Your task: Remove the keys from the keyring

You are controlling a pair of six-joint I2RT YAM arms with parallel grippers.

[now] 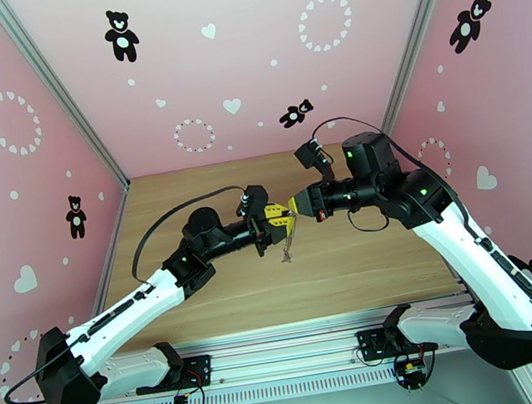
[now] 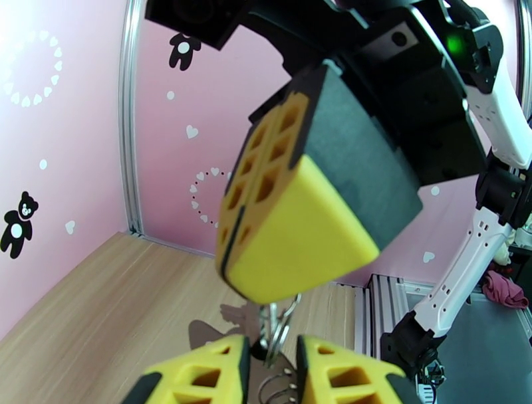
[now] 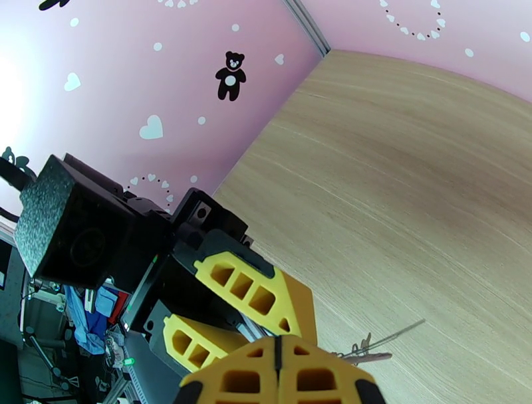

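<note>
Pink walls (image 1: 190, 66) with black bear, white heart and dot-ring stickers. No readable writing, brand or label anywhere.

Light wooden table (image 1: 225, 301), bare where it shows.

White-and-black left arm (image 1: 130, 307) and right arm (image 1: 455, 234) reach inward and meet above mid-table, fingertips nearly touching.

Right gripper (image 3: 277, 349), yellow honeycomb pads on black: jaws fully together. The top of the ring runs up into its tip, so I judge it pinched there.

Left gripper (image 2: 272, 362), same yellow pads: narrow gap with the ring inside it. Can't tell whether the pads are pressing the wire or just beside it.

Thin silvery wire keyring (image 2: 278, 329) is held in the air between the two grippers, well above the table. More coil turns show low in the left wrist view.

Small dark metal keys (image 1: 286, 253) dangle just under the meeting point and hang free. They are too small and blurred for head shape or count.

Handling (judgement): very light, hard, slick metal. The ring is springy and won't crush, but it will twist or slip in foam pads. The keys swing loose. Best to keep one pinch on the ring wire away from the split end, grip a key by its flat round head, then slide it along the coil. Main risk is a dropped key or the ring rotating.
</note>
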